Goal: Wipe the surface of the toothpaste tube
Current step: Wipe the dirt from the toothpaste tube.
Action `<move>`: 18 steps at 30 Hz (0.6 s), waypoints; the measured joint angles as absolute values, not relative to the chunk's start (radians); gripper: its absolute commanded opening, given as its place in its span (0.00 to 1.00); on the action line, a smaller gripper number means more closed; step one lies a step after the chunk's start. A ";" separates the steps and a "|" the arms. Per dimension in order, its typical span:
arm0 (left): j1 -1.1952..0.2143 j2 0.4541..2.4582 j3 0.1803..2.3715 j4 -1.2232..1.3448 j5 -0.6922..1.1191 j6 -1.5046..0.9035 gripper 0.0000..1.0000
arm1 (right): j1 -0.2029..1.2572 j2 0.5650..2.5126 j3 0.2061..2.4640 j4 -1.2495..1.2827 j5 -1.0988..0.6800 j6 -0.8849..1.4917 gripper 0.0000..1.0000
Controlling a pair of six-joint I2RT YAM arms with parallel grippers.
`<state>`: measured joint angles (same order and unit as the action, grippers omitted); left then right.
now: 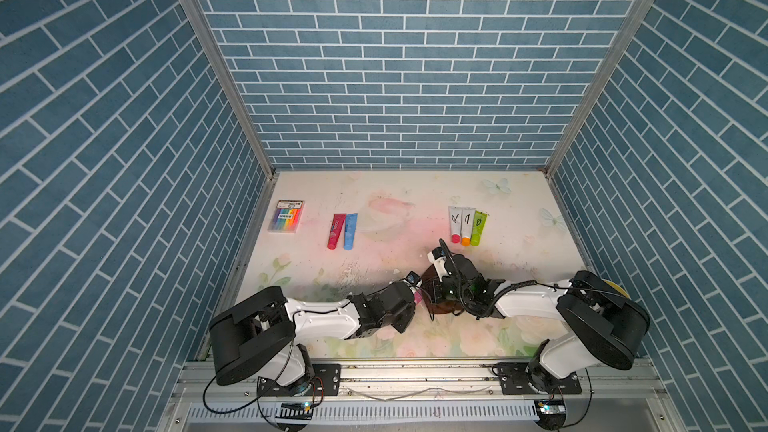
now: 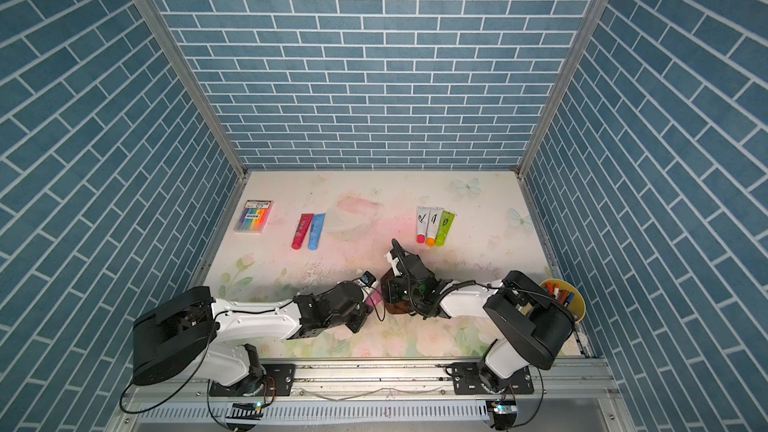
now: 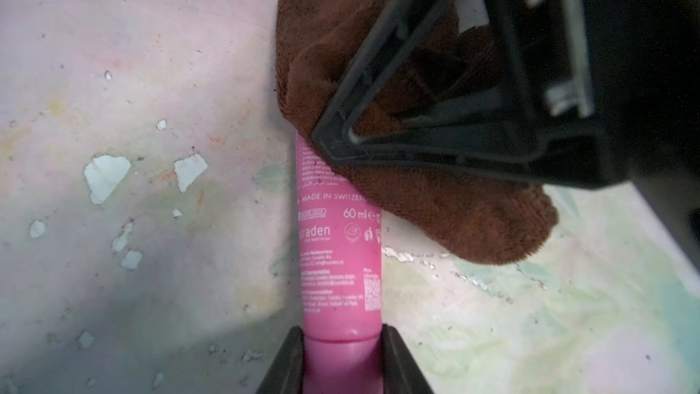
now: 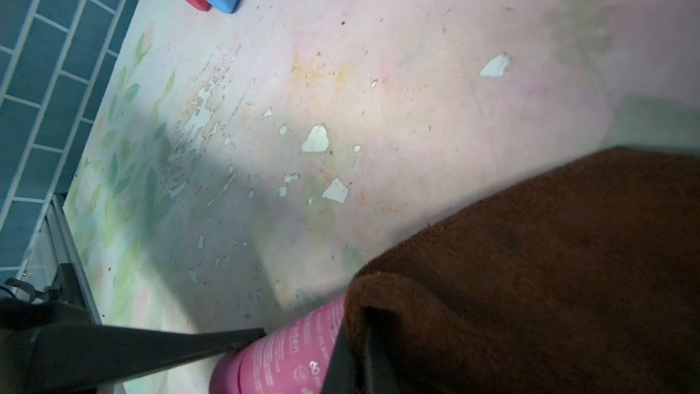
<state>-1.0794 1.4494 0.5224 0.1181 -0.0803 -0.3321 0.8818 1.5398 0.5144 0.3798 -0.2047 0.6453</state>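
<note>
A pink toothpaste tube point(image 3: 339, 259) is held at its cap end by my left gripper point(image 3: 342, 339), whose jaws are shut on the cap from both sides. In both top views the tube point(image 1: 419, 296) point(image 2: 375, 297) shows only as a small pink bit between the two arms. My right gripper point(image 4: 363, 354) is shut on a brown cloth point(image 4: 530, 278). The cloth point(image 3: 454, 214) lies over the tube's far end and covers its crimped tail. One black finger point(image 3: 341, 138) of the right gripper presses the cloth against the tube.
A red tube point(image 1: 336, 231) and a blue tube point(image 1: 350, 231) lie at the left middle. Three marked tubes point(image 1: 466, 226) lie at the back right. A pack of markers point(image 1: 286, 216) sits far left. A yellow cup of markers point(image 2: 563, 299) stands behind the right arm.
</note>
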 measured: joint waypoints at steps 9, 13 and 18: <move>-1.079 1.448 0.521 0.113 -0.081 -0.343 0.12 | 0.881 1.568 0.483 0.502 -0.236 0.685 0.00; -1.079 1.447 0.521 0.110 -0.081 -0.344 0.12 | 0.912 1.582 0.494 0.522 -0.276 0.702 0.00; -1.079 1.446 0.521 0.110 -0.081 -0.344 0.12 | 0.954 1.594 0.506 0.530 -0.307 0.703 0.00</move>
<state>-1.0794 1.4464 0.5209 0.1101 -0.0814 -0.3435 0.9539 1.5944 0.5056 0.5301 -0.3073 0.7029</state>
